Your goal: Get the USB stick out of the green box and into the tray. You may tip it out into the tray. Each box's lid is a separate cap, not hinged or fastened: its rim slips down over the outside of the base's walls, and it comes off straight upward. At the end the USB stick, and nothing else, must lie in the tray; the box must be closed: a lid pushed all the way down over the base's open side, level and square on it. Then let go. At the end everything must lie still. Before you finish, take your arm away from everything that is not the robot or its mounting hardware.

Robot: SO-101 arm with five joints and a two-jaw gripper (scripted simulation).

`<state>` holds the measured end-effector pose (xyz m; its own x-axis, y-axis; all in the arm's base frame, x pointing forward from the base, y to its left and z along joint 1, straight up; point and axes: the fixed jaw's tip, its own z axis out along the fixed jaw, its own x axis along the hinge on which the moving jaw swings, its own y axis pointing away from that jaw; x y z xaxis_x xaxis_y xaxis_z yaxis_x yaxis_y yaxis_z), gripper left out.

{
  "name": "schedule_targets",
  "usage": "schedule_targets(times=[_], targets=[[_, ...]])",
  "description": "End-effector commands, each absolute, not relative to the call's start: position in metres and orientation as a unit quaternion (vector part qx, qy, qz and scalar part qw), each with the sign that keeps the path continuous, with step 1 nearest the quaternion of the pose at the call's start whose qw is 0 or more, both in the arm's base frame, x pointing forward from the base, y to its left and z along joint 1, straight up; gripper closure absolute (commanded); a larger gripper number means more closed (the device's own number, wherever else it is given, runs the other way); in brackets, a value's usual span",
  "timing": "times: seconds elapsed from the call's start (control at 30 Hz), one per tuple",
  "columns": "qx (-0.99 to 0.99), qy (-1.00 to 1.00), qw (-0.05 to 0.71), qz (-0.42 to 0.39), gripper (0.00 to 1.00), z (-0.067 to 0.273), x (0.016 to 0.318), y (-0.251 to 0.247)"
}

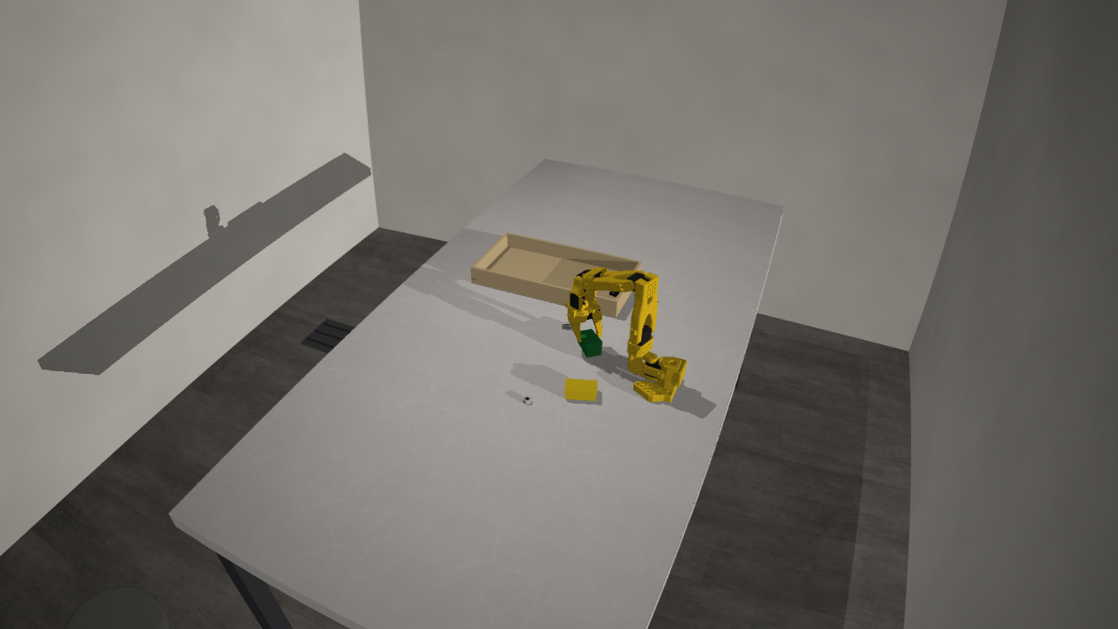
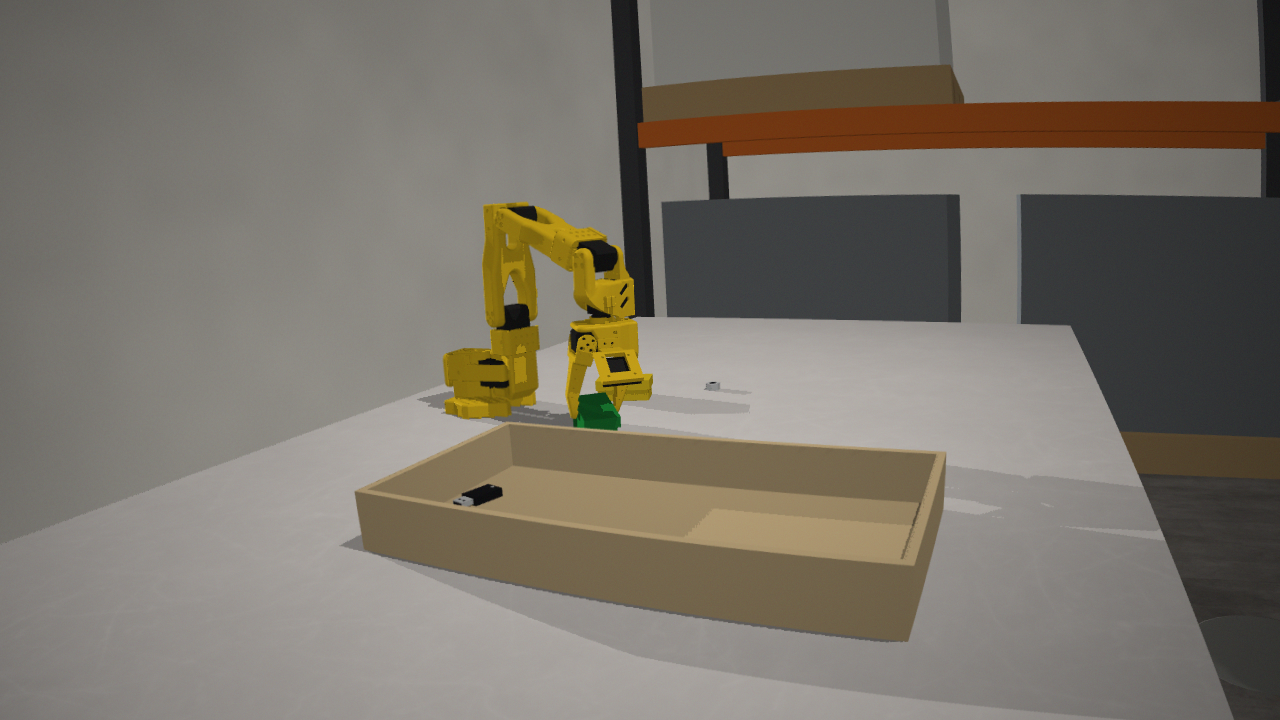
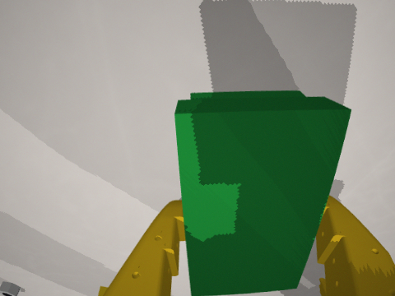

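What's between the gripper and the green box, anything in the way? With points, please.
Nothing visible. The gripper (image 1: pixel 590 336) (image 2: pixel 595 411) (image 3: pixel 253 205) has one finger against each long side of the green box (image 1: pixel 592 349). A small metal piece (image 1: pixel 566 326) (image 3: pixel 10 288) lies off to the side, outside the fingers.
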<state>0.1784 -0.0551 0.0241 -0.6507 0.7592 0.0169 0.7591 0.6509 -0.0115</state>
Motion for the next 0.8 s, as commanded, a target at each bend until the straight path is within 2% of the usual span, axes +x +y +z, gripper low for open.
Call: schedule_targets(times=[0.0,0.77], targets=[[-0.419,-0.908,0.0,0.0,0.79,0.026,0.182,-0.054],[-0.419,-0.908,0.0,0.0,0.79,0.053,0.183,-0.055]])
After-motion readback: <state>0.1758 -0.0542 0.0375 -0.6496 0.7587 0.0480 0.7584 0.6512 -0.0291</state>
